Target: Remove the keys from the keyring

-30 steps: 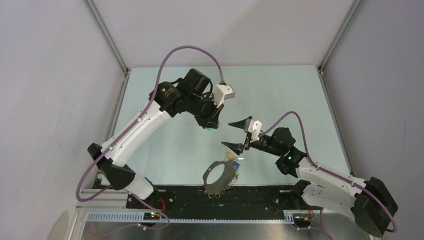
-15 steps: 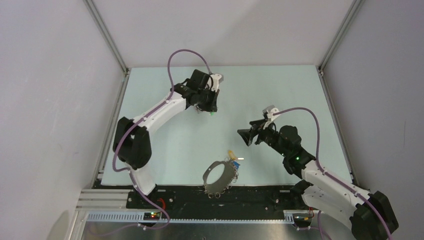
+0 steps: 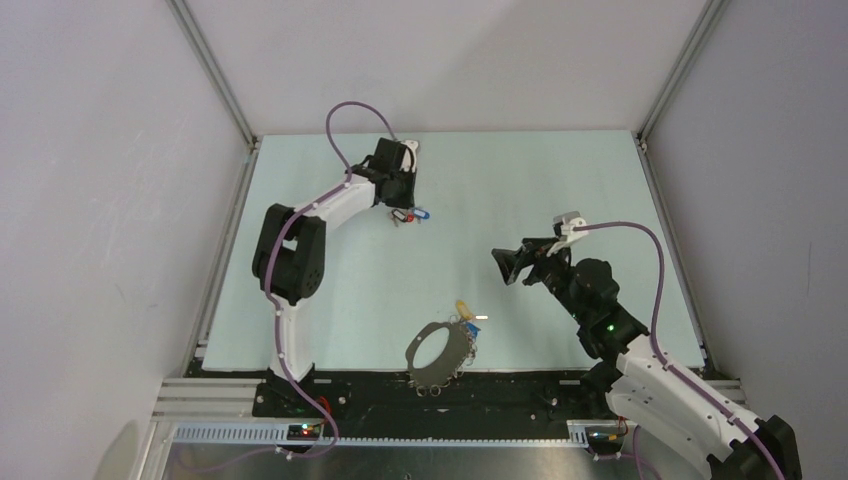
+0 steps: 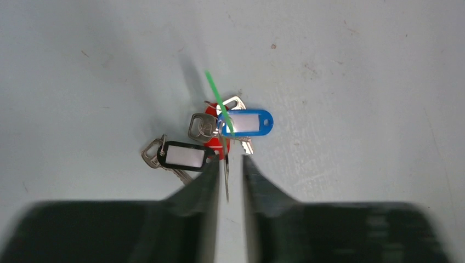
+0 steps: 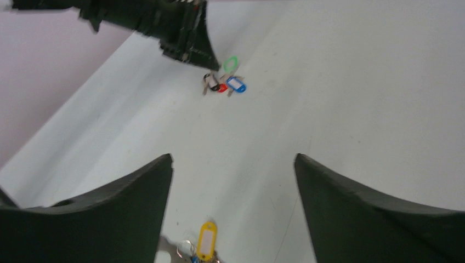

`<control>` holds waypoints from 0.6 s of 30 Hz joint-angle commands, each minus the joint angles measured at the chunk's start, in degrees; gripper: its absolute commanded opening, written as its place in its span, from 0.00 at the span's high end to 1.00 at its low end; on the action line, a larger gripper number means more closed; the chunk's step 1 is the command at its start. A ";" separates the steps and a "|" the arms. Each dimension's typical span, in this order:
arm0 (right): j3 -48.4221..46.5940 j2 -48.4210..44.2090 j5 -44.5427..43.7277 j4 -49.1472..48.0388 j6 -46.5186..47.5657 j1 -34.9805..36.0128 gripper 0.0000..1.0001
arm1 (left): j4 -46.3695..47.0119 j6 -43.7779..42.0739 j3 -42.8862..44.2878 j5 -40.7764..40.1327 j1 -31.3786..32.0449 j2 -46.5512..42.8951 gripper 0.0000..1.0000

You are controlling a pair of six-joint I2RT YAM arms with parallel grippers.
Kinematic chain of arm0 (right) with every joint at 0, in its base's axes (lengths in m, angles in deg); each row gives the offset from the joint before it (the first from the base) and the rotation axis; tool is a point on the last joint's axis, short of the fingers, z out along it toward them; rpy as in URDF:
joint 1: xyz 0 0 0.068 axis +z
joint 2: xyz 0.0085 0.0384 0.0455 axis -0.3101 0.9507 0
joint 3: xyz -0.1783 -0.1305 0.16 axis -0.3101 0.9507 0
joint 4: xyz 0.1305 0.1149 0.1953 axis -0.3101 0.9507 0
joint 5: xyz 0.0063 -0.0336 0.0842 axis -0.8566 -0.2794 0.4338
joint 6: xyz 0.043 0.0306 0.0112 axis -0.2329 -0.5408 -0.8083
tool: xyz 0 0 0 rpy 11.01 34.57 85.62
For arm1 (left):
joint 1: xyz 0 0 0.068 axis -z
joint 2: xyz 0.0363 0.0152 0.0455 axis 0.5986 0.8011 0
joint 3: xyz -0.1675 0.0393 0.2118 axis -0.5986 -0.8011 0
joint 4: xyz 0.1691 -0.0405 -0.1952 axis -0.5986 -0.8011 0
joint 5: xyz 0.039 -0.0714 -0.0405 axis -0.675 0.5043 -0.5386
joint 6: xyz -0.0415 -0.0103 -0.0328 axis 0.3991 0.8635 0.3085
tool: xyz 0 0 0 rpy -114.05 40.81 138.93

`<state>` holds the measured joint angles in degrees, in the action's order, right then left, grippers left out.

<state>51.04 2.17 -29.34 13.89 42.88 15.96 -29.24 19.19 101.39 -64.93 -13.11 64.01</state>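
left tool (image 4: 230, 162) above loose keys (image 4: 244, 121), jaws narrowly apart round a green key (image 4: 220, 103), grip unclear; pile lies well apart from keyring (image 3: 440, 352), likely to avoid mix-ups. right tool (image 5: 233, 159) released, empty.

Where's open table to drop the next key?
Bare table far right, beyond the right gripper; also the middle strip between the key pile and the keyring. Crowded: around the pile, where the left gripper sits, and at the keyring.

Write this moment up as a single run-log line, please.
left jaws: slightly parted over loose key pile, green-tagged key at tips | right jaws: wide open, empty | keyring: near edge, fringed with keys
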 commanded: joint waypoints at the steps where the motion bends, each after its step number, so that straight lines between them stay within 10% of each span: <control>1: -0.77 -1.14 -12.21 1.70 -3.89 -0.45 0.03 | 3.49 1.04 2.50 -0.87 -0.94 -1.97 0.40; 3: -1.68 -1.47 -12.49 2.37 -2.52 -0.60 0.02 | 3.68 1.13 1.40 -1.14 -1.22 -3.84 0.10; 5: -2.63 -1.77 -12.76 2.90 -1.48 -0.87 0.02 | 4.13 1.34 -0.56 -1.56 -1.33 -7.23 0.02; 18: -22.89 2.93 -14.26 14.19 -0.92 -5.02 0.01 | 4.11 9.64 -15.25 5.55 -2.01 -43.04 0.00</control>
<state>36.59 5.18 -41.45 25.50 40.21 12.18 -26.25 23.68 88.14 -62.87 -14.09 29.65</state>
